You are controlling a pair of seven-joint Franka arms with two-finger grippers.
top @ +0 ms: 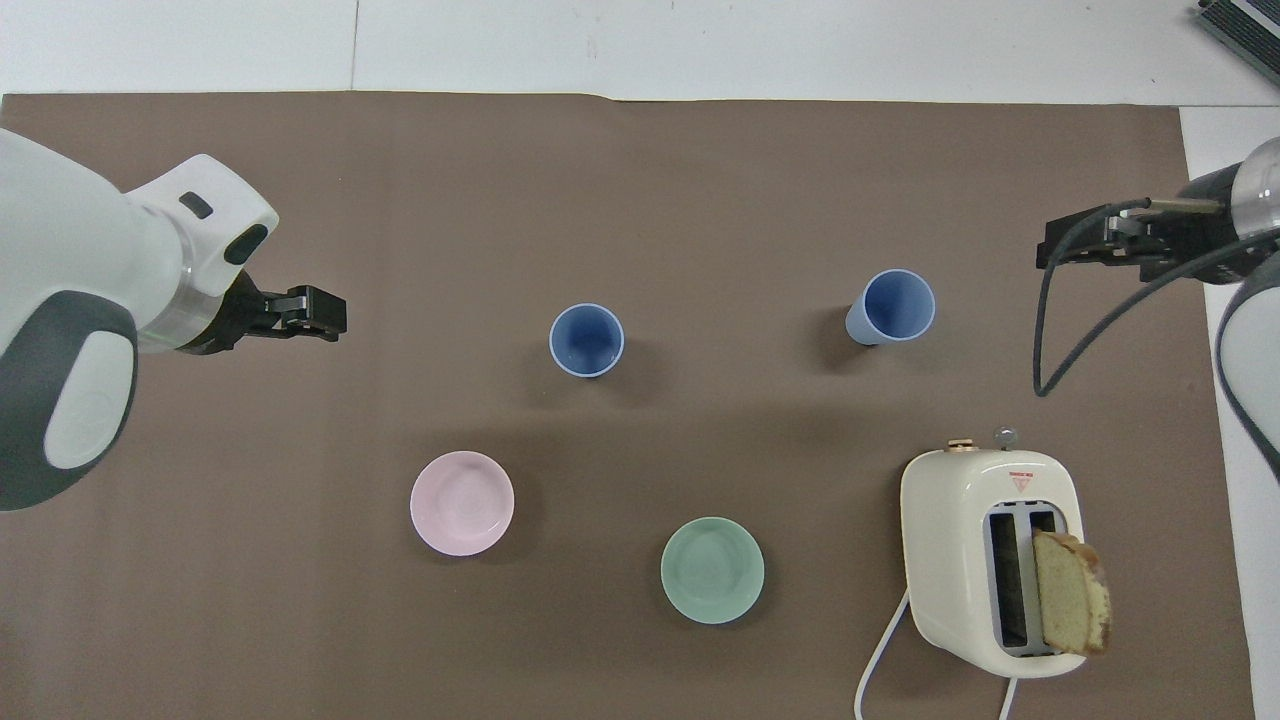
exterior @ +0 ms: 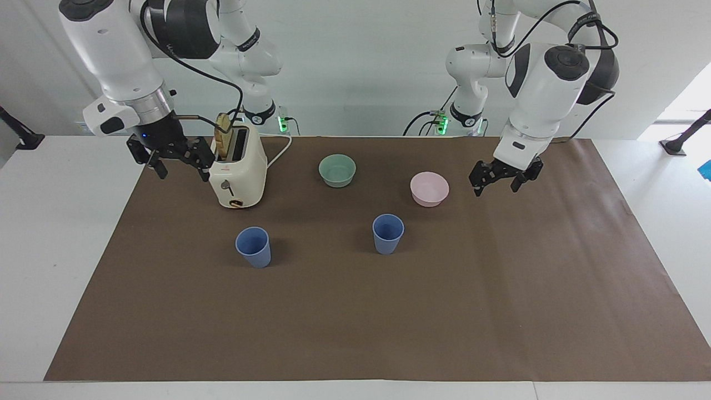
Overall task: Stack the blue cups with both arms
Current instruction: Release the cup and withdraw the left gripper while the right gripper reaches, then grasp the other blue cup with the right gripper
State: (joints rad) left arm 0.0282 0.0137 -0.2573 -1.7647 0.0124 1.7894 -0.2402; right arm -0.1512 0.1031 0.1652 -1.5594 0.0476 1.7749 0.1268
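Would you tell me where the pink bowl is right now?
The pink bowl sits on the brown mat beside the mint-green bowl, toward the left arm's end, nearer the robots than the cups.

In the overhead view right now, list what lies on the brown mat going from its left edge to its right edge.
Left gripper over the mat → pink bowl → first blue cup → green bowl → second blue cup → toaster with its bread slice → right gripper.
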